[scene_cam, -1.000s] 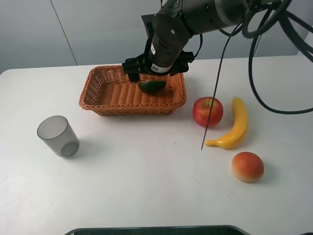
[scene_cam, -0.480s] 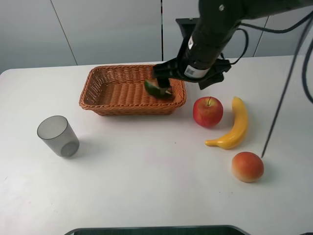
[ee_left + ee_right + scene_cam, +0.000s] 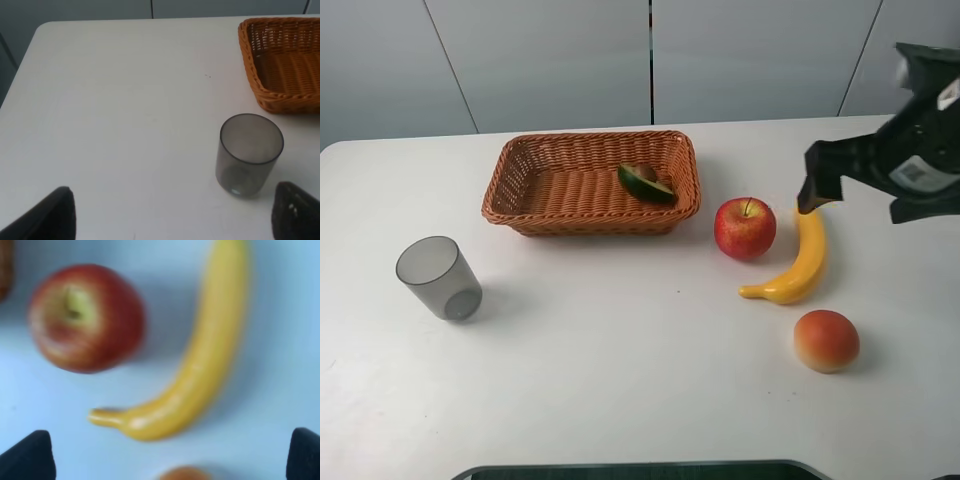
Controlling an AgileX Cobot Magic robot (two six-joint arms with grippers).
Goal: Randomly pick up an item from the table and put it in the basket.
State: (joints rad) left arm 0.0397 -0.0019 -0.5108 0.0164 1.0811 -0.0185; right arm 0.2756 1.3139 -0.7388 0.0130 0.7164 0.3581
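The halved dark-green avocado with its brown pit (image 3: 645, 183) lies inside the rectangular orange-brown wicker basket (image 3: 520, 165), at the end nearest the red apple (image 3: 745, 228), with its long axis slanting across that corner. The right pincer (image 3: 166, 455) is spread wide and empty. It hangs beyond the basket over the yellow banana (image 3: 795, 262). The left pincer (image 3: 172, 217) is spread wide too. The white sticker (image 3: 918, 172) on the right arm is unreadable.

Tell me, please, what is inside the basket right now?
One avocado half lies inside the basket, at its right end, pit showing. The near wall hides a strip of the floor behind it, so anything small lying there cannot be seen.
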